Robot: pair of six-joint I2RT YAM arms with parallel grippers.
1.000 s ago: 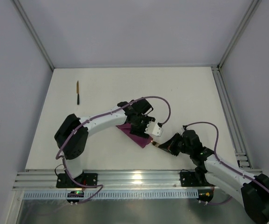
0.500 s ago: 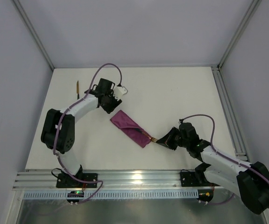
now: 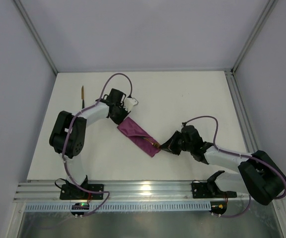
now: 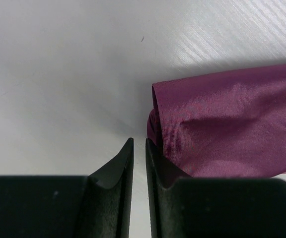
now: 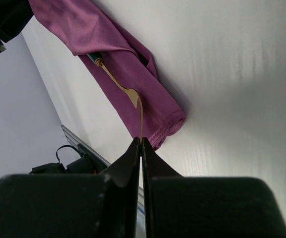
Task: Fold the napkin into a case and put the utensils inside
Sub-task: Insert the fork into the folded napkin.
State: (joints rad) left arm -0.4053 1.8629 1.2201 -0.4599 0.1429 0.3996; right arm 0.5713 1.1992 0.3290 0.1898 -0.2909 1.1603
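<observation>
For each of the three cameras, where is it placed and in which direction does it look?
Top external: above and behind the bases, looking down on the table; both arms show.
Left wrist: on the left arm, facing the table; its left gripper nearly shut beside the napkin's corner.
Right wrist: on the right arm, looking along the table; its right gripper pinches the fork.
Shared: the napkin appears in all three views.

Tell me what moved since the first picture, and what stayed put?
The left gripper left the middle of the case and swung to the case's far end, its jaws now nearly shut there. The right gripper stayed shut on the fork and slid left, pushing its handle into the case. The case and the knife by the far left edge stayed put.
</observation>
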